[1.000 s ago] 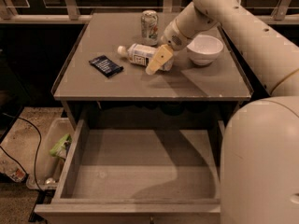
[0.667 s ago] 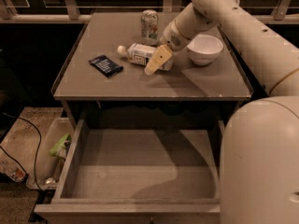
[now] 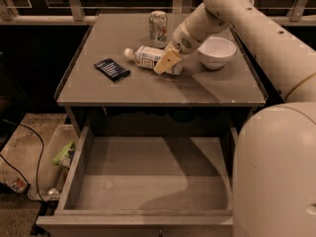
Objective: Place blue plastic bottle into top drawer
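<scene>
The blue plastic bottle (image 3: 144,56) lies on its side on the grey tabletop, white cap pointing left. My gripper (image 3: 166,63) is down at the bottle's right end, its pale fingers over the bottle's base; that end of the bottle is hidden behind them. The top drawer (image 3: 148,179) is pulled wide open below the tabletop and holds nothing.
A green-and-white drink can (image 3: 158,28) stands upright behind the bottle. A white bowl (image 3: 216,52) sits to the right of my gripper. A dark flat packet (image 3: 112,69) lies on the left. A bin with rubbish (image 3: 57,164) and cables lie on the floor at the left.
</scene>
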Robot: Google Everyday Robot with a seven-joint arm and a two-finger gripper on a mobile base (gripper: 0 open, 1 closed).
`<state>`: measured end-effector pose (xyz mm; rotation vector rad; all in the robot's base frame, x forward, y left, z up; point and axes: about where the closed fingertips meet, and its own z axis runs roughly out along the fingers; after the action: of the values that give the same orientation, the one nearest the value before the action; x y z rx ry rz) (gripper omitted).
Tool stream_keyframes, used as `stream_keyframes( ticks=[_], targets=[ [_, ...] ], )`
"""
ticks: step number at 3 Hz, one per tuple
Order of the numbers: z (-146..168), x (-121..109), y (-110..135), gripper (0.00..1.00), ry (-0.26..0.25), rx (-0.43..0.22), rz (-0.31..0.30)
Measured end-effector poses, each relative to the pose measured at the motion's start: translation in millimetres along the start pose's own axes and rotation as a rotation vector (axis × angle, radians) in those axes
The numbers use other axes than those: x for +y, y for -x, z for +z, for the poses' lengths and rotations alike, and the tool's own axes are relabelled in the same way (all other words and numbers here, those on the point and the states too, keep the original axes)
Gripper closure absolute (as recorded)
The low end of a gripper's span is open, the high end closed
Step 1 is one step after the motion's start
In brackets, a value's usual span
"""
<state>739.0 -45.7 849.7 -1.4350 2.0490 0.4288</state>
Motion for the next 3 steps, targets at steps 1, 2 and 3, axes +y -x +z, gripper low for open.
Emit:
stream_keyframes(
  ticks=[1, 2, 3],
  targets=[
    [0.0, 0.0, 0.0, 0.64, 0.0, 0.0, 0.0],
    [0.4, 0.2, -0.4, 0.87, 0.001, 0.002, -0.001],
    [-8.8, 9.3, -6.4, 1.0, 0.009, 0.007, -0.023]
  ],
)
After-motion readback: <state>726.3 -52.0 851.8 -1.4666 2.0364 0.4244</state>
